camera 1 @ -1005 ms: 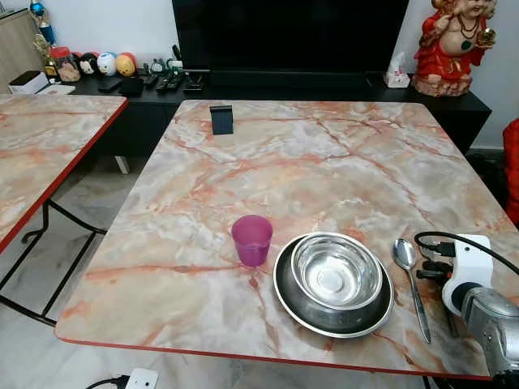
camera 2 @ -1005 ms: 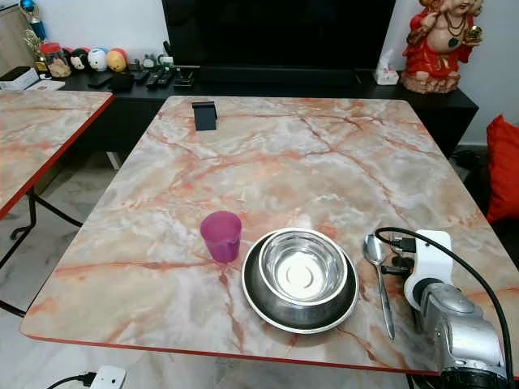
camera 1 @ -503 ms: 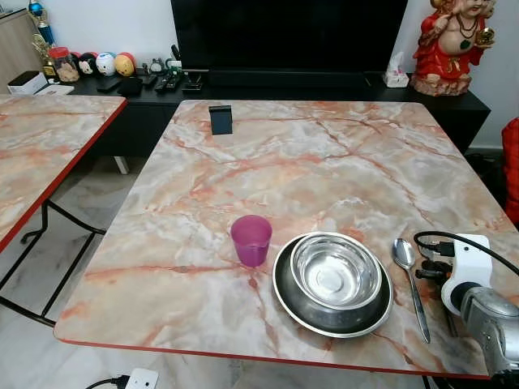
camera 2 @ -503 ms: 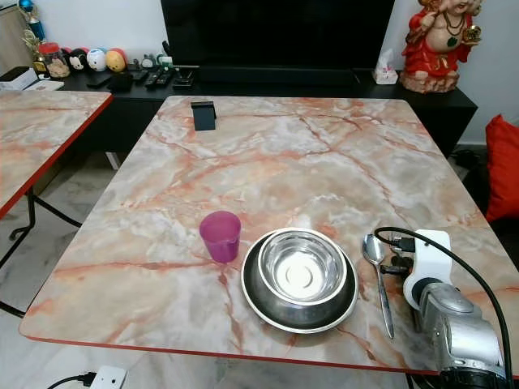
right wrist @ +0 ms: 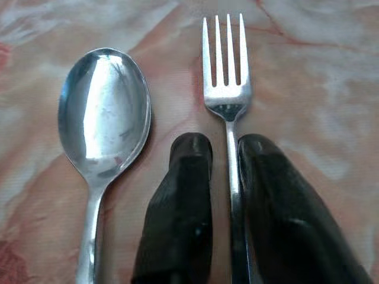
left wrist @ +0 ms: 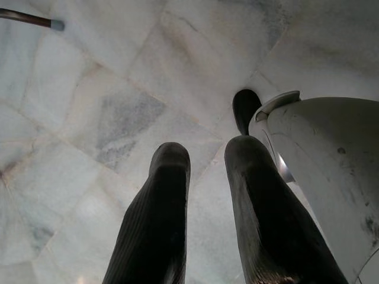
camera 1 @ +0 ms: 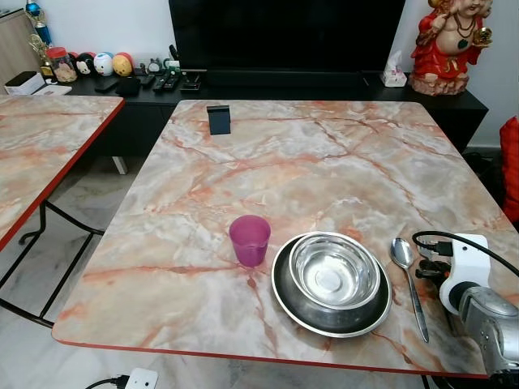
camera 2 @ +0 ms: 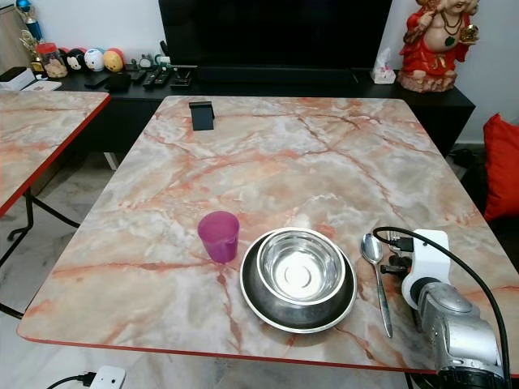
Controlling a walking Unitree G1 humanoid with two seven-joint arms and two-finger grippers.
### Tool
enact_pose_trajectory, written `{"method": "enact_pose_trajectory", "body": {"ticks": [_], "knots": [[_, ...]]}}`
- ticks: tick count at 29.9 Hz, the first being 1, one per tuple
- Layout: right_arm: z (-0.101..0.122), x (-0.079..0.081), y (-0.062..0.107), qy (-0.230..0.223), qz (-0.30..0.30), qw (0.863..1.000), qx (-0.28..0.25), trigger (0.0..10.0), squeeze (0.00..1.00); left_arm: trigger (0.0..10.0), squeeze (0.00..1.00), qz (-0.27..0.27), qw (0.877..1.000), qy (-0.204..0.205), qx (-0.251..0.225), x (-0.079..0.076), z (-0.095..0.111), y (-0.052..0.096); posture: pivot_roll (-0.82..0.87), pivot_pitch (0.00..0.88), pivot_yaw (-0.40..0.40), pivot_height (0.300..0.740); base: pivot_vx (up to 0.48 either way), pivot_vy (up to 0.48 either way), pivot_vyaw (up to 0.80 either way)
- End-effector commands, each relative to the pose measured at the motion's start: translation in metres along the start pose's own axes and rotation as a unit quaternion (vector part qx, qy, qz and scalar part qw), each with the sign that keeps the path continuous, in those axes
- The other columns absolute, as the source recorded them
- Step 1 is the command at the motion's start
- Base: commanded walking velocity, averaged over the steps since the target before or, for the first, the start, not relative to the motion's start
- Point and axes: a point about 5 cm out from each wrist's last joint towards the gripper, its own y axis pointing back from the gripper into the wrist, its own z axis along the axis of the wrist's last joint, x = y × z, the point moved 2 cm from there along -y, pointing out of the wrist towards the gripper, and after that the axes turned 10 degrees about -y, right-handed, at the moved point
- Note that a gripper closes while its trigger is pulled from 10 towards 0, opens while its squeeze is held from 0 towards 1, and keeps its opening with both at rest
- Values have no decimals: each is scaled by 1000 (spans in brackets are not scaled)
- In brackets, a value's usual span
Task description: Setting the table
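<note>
On the marble table (camera 1: 308, 162), near its front edge, stand a purple cup (camera 1: 249, 240) and a steel bowl (camera 1: 335, 270) set in a steel plate (camera 1: 285, 298). A spoon (camera 1: 403, 255) lies right of the plate, bowl end facing away from me. In the right wrist view a fork (right wrist: 224, 71) lies on the table beside the spoon (right wrist: 103, 112), tines pointing the same way. My right gripper (right wrist: 225, 148) has its fingers open on either side of the fork's handle. My left gripper (left wrist: 204, 160) hangs over the tiled floor, fingers slightly apart with nothing between them.
A small black stand (camera 1: 219, 119) sits at the table's far left. A second marble table (camera 1: 40, 154) stands to the left across a gap of floor. Behind are a black TV cabinet (camera 1: 284, 81) and a red statue (camera 1: 450, 44). A power strip (camera 1: 139, 378) lies on the floor.
</note>
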Motion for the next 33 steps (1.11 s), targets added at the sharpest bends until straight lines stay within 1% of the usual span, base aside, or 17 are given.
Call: {"method": "enact_pose_trajectory", "body": {"ticks": [1,2,3,9,11,14,18,20,21,25,26,30,33], "knots": [[-3,9,-2,4,15,1000,7,10000,290,10000,0,0,1000,-4,4,4,-3,1,-19,0,28,727,0,0,0],[-3,10,-1,5,15,1000,6,10000,290,10000,0,0,1000,-5,4,4,-3,1,-19,0,28,727,0,0,0],[-3,10,-1,5,14,1000,5,10000,0,10000,0,0,1000,-5,4,4,-3,1,-19,0,29,727,0,0,0],[-2,10,-1,7,14,1000,1,10000,0,10000,0,0,1000,-6,4,4,-3,1,-19,0,30,727,0,0,0],[1,10,-1,10,11,1000,-9,10000,0,10000,0,0,1000,-6,4,4,-3,1,-19,0,30,727,0,0,0],[19,11,1,1,12,998,-61,10000,0,10000,0,-1,1000,-6,4,4,-3,1,-19,0,31,727,0,0,0],[30,11,3,-1,10,995,-97,10000,0,10000,0,-1,1000,-6,4,4,-3,1,-19,0,31,727,0,0,0],[40,13,6,-15,14,992,-126,10000,0,10000,0,-2,1000,-6,4,4,-2,1,-21,0,33,727,0,0,0],[40,14,6,-19,13,992,-126,10000,0,10000,0,-2,1000,-5,4,4,-2,1,-21,0,33,727,0,0,0],[35,13,6,-12,6,994,-109,10000,0,10000,0,-3,1000,-5,4,4,-2,1,-21,0,36,727,0,0,0],[28,12,6,-12,2,996,-93,10000,0,10000,0,-4,1000,-5,4,4,-2,1,-25,0,38,727,0,0,0],[23,11,6,-10,0,996,-83,10000,0,10000,0,-5,1000,-6,4,4,-2,1,-25,0,38,727,0,0,0],[12,9,5,-6,-4,998,-62,10000,0,10000,0,-6,1000,-7,4,4,-2,1,-25,0,38,727,0,0,0]]}}
